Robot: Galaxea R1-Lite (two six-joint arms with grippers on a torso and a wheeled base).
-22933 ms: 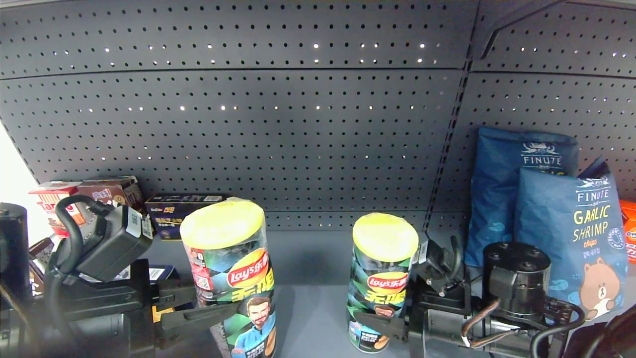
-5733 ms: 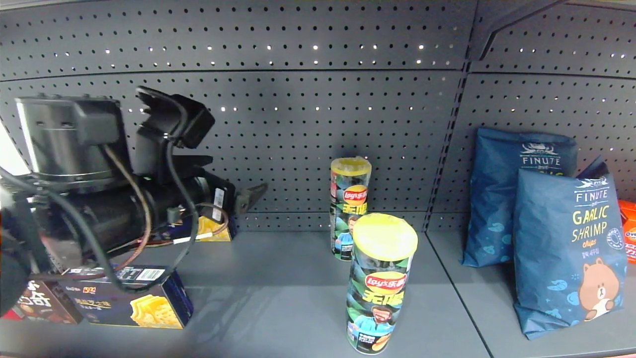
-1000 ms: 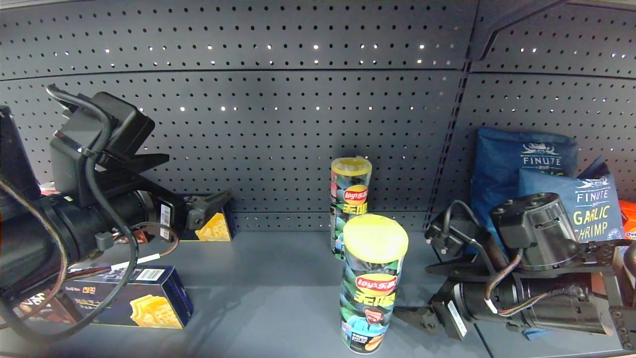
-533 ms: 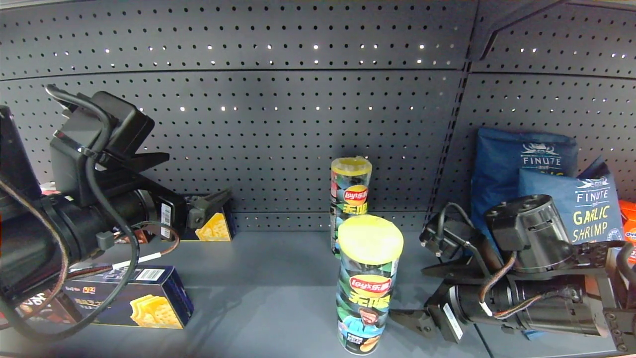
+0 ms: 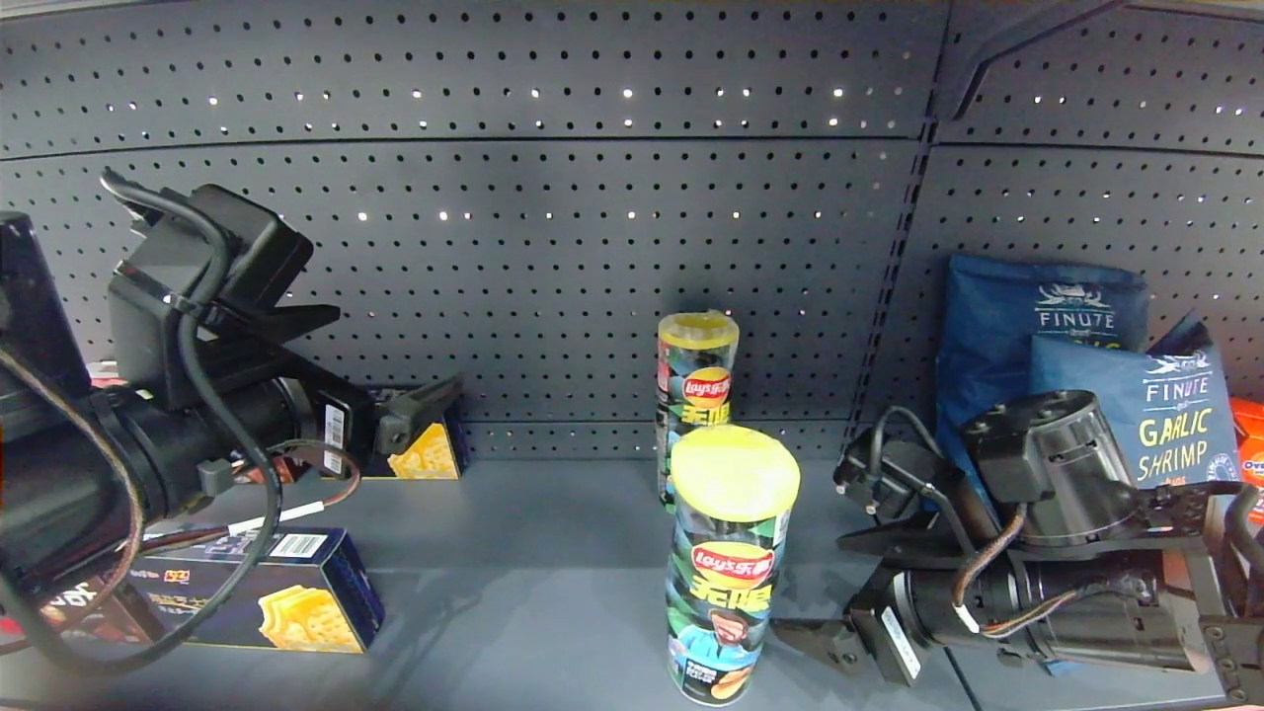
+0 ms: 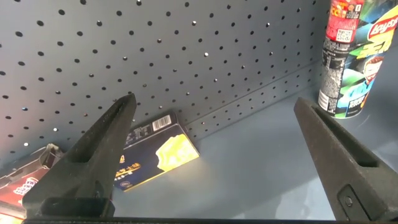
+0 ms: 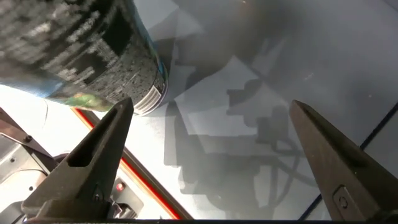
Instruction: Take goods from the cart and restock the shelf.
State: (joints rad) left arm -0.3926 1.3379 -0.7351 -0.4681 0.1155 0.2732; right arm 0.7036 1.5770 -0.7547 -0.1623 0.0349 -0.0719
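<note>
— Where do the chip cans stand?
— Both are upright on the grey metal shelf (image 5: 553, 553). The front can (image 5: 733, 563) is a tall cylinder with a yellow plastic lid and a glossy green-and-black wrap carrying a red-and-yellow logo. It stands directly before the rear can (image 5: 696, 395), which is by the pegboard (image 5: 553, 247).
— And the jaws?
— The right gripper (image 7: 211, 162) sits low, just beside the front can's base, jaws wide apart. The left gripper (image 6: 211, 155) hangs near a dark blue cracker box (image 6: 152, 152), jaws also apart.

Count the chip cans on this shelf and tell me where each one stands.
2. The front can stands near the shelf's front edge; the rear can stands right behind it, by the pegboard. More may be hidden.
</note>
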